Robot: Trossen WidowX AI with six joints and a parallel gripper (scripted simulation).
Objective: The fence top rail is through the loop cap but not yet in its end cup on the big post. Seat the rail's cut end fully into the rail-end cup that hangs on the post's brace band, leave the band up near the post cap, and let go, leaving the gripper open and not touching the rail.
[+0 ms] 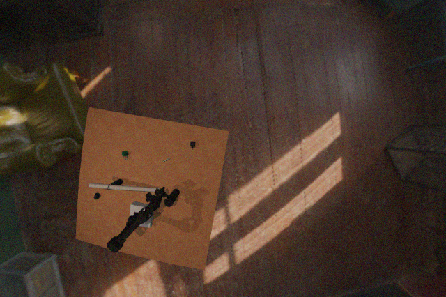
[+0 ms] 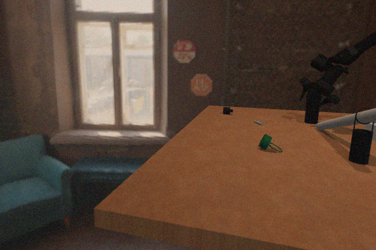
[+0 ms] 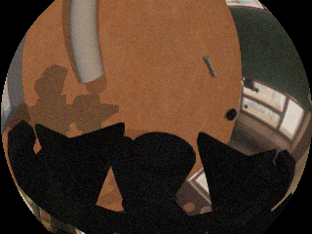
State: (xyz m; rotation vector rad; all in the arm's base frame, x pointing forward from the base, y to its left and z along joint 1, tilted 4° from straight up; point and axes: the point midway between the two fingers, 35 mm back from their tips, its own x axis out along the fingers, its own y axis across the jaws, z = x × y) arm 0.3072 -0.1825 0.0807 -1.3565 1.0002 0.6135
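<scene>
The job in hand looks like getting hold of the band and cup; the fingers stand wide, slightly short of full, around the big post, gripping nothing; the rail slants down, cut end outside the cup; closing carefully comes next.

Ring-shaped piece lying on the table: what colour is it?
Green piece, best seen in the exterior view.

We see a lived-in room, likely a home: teal armchair, tall window, plank floor.
</scene>
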